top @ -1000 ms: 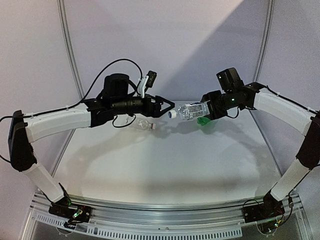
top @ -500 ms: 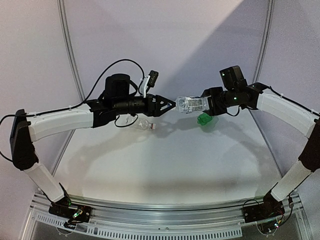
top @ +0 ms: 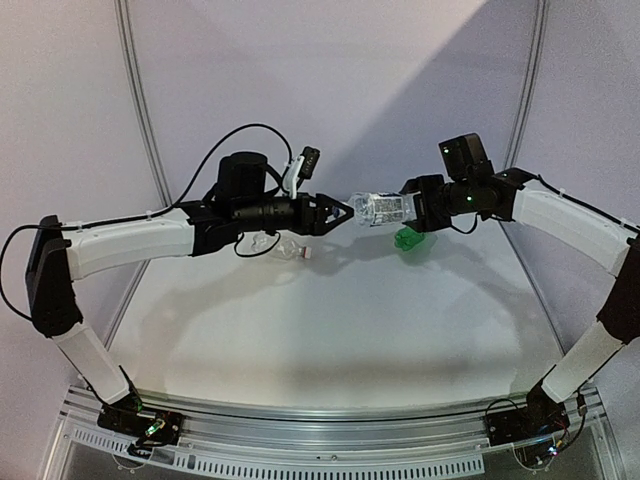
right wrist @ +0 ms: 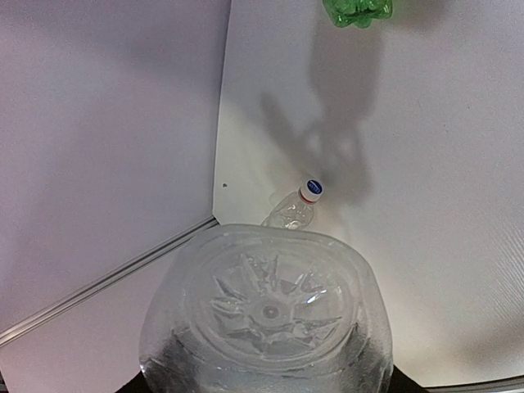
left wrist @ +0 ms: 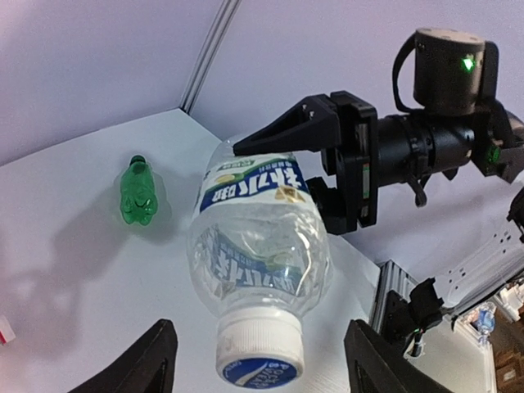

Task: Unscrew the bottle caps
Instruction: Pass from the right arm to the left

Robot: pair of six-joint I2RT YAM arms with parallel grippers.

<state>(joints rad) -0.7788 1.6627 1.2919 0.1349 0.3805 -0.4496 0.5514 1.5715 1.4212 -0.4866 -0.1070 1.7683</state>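
Observation:
My right gripper (top: 415, 210) is shut on the base end of the clear bottle with the blue-white label (top: 383, 208), holding it level in the air above the table. Its white cap (left wrist: 260, 348) points at my left gripper (left wrist: 260, 329). That gripper is open, with a black finger (left wrist: 155, 360) on each side of the cap and a gap on both sides. The bottle's base (right wrist: 266, 311) fills the right wrist view and hides the fingers there. The green bottle (top: 408, 240) lies below the right gripper. The short clear bottle (top: 288, 248) lies on the table, its cap (right wrist: 310, 189) on.
The white table (top: 330, 330) meets the pale back wall just behind the bottles. A black cable (top: 225, 135) loops above the left wrist. An aluminium rail (top: 320, 455) and both arm bases run along the near edge.
The left gripper has moved right until the cap sits between its fingers, and its jaws have narrowed. The right arm has lifted the labelled bottle slightly, clear of the green bottle.

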